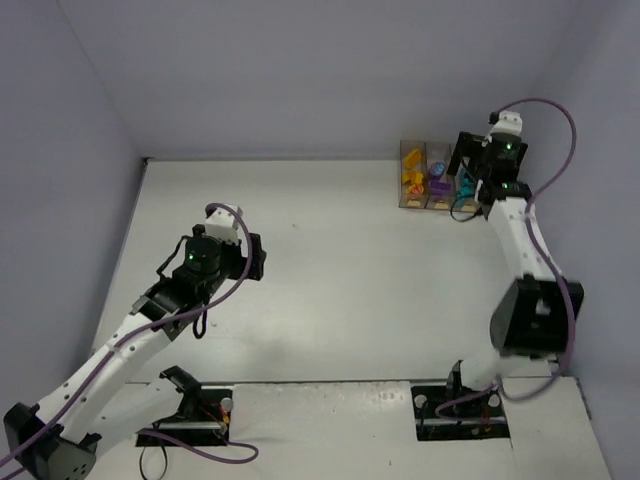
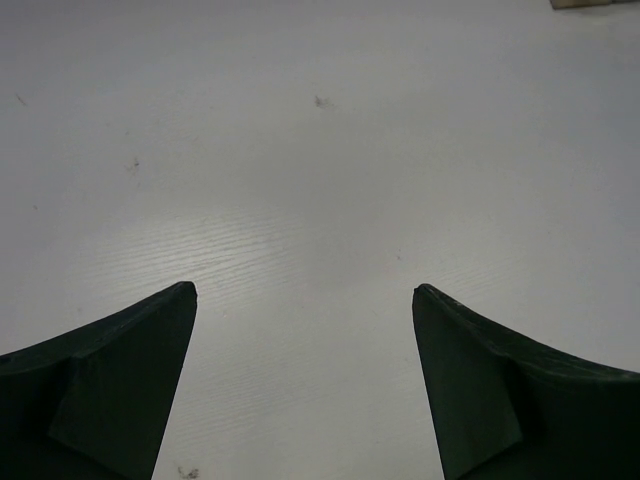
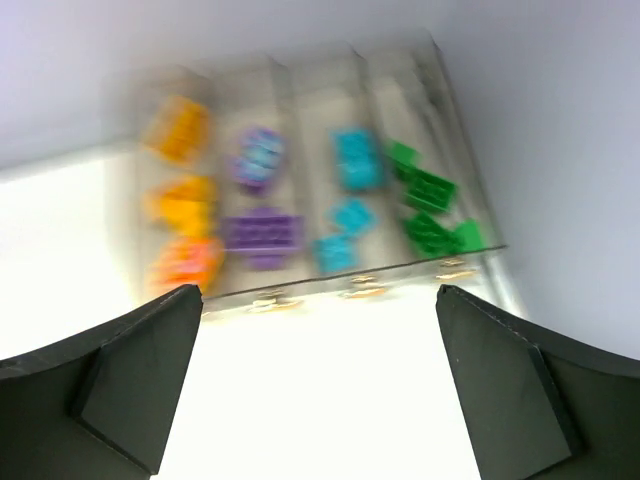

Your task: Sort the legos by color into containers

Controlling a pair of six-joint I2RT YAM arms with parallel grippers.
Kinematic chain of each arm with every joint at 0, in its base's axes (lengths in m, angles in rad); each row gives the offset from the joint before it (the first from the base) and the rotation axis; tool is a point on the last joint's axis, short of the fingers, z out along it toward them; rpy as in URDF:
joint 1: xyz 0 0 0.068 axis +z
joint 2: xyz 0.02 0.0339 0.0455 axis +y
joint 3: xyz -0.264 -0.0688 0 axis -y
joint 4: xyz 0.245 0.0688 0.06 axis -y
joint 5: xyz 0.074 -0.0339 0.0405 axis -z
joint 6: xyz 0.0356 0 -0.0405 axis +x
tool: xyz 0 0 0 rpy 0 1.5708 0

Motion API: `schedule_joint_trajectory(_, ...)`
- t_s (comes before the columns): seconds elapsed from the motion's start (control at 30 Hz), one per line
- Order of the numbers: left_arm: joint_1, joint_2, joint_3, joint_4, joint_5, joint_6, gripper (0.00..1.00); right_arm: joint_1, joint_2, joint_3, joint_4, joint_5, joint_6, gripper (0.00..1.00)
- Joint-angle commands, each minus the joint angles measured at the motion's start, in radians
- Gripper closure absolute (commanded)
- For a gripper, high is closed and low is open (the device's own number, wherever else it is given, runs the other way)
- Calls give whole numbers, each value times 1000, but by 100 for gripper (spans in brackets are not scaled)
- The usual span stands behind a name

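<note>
The containers point(image 3: 320, 180), a row of four joined clear bins, show blurred in the right wrist view. From left to right they hold yellow and orange legos point(image 3: 180, 205), purple legos point(image 3: 262, 232), teal legos point(image 3: 350, 165) and green legos point(image 3: 428, 210). In the top view the containers point(image 1: 428, 178) stand at the far right by the back wall. My right gripper point(image 3: 318, 290) is open and empty, above the table just in front of the bins; in the top view it point(image 1: 470, 178) hangs over their right end. My left gripper point(image 2: 305, 288) is open and empty over bare table, at the left point(image 1: 255, 258).
The back wall runs right behind the bins and the right wall stands close beside them. A tan corner point(image 2: 595, 3) shows at the top right edge of the left wrist view. The arm bases sit at the near edge point(image 1: 330, 415).
</note>
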Motion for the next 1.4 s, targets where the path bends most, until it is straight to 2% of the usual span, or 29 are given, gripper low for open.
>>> schedule_joint_trajectory(0.0,5,-37,128,-115,-85,-131,18,30,-310,-179,62,-21,139,0)
schedule_joint_trajectory(0.07,4,-46,179,-201,-86,-158,16,30,-480,-299,39,-30,197,0)
schedule_joint_trajectory(0.23,7,-72,234,-329,-125,-207,16,31,-836,-446,-71,-162,237,0)
schedule_joint_trajectory(0.43,10,-85,271,-423,-161,-212,16,31,-1068,-527,-181,-280,245,0)
schedule_joint_trajectory(0.63,10,-88,274,-428,-172,-206,16,51,-1159,-551,-231,-263,237,0)
schedule_joint_trajectory(0.93,10,-62,248,-434,-177,-238,16,142,-1195,-565,-252,-209,257,0)
schedule_joint_trajectory(1.07,8,-68,253,-440,-180,-250,16,230,-1191,-577,-257,-206,266,0)
schedule_joint_trajectory(1.37,10,-36,251,-445,-211,-292,16,346,-1208,-573,-288,-102,288,0)
